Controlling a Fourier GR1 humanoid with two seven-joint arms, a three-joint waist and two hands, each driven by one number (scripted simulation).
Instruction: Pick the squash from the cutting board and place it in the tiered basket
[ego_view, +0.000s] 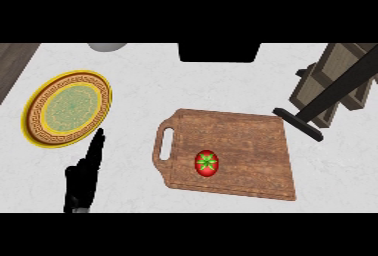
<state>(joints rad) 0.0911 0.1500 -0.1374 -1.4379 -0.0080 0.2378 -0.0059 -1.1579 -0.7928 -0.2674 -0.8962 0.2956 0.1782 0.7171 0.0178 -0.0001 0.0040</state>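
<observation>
While the squash (207, 163) lies on the cutting board (236, 135), the left hand (81, 182) rests released.

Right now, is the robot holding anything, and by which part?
Nothing is held. The left hand rests open, fingers up, near the plate; the squash lies on the cutting board. The right hand is not in view.

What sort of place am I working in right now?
Probably a kitchen counter: a pale worktop holds a wooden cutting board with a red squash on it, a gold-rimmed plate to its left, and a wooden tiered basket at the far right.
</observation>
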